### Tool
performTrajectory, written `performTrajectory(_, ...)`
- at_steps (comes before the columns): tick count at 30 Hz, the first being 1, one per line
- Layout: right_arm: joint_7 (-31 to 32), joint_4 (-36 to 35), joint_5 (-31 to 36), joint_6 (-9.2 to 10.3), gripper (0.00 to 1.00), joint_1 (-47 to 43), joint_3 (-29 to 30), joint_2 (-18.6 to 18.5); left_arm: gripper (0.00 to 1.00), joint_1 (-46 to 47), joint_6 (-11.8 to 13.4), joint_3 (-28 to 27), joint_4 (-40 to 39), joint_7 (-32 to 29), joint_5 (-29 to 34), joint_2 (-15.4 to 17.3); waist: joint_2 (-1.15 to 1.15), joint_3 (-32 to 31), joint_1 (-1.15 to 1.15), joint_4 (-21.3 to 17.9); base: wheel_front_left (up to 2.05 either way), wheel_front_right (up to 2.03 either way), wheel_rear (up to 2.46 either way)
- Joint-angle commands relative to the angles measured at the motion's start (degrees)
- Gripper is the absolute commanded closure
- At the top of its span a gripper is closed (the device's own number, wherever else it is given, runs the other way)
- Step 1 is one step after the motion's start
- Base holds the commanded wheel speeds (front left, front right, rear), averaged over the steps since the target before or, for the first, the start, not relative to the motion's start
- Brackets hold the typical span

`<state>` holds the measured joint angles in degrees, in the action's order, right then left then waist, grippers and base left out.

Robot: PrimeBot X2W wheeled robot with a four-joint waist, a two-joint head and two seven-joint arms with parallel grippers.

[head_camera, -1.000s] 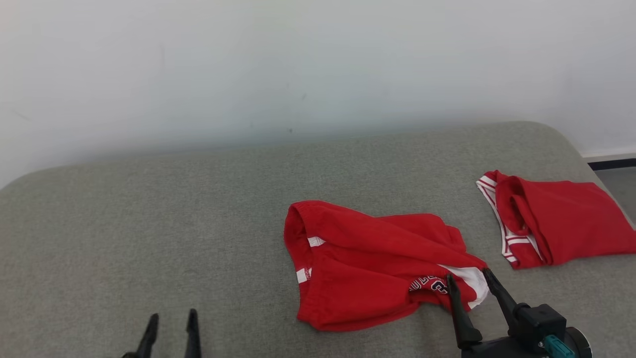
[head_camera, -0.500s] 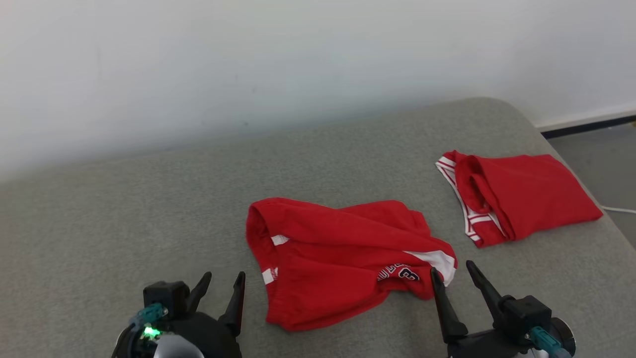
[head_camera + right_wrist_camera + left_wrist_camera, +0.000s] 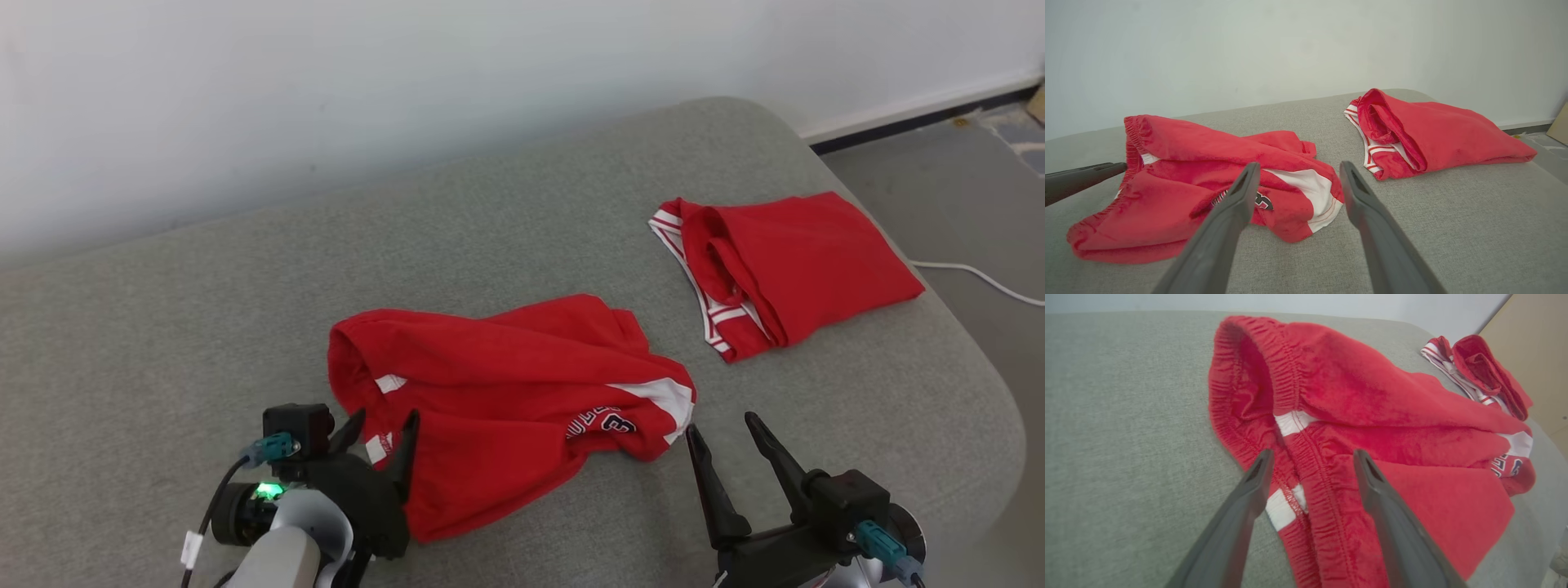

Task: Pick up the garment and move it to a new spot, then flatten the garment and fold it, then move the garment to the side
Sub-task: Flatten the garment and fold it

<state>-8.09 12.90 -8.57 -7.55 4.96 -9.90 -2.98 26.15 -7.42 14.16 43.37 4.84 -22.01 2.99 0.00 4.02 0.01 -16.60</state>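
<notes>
Left gripper (image 3: 384,425), right gripper (image 3: 722,425) agape (empty) — garment (image 3: 490,384) on grey cushion (image 3: 163,327), white wall (image 3: 326,82)

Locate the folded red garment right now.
In the head view the folded garment lies at the grey cushion's far right, apart from the crumpled shorts.

From the head we look forward and down on the grey cushion (image 3: 122,327), to its far edge. Our left wrist camera sits close above the crumpled red garment (image 3: 1372,400); the right one looks low across the cushion toward the wall (image 3: 1249,49), and all three share it and the folded red garment (image 3: 1445,130).
</notes>
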Motion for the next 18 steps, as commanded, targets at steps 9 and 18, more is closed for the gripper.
performTrajectory(9,-0.58,1.04,-0.75,0.16,0.0,0.53,-0.14,0.09,0.0,4.62,0.46,0.85,6.75,-3.02,-2.88,0.03,0.0,1.0,-0.01,-1.77,0.0,0.0,0.0)
performTrajectory(18,-0.55,1.44,-1.08,0.16,0.0,0.47,-0.31,0.12,0.0,4.54,-0.12,4.84,6.7,-7.24,-10.49,-0.08,0.0,0.31,-0.01,-1.63,0.0,0.0,0.0)
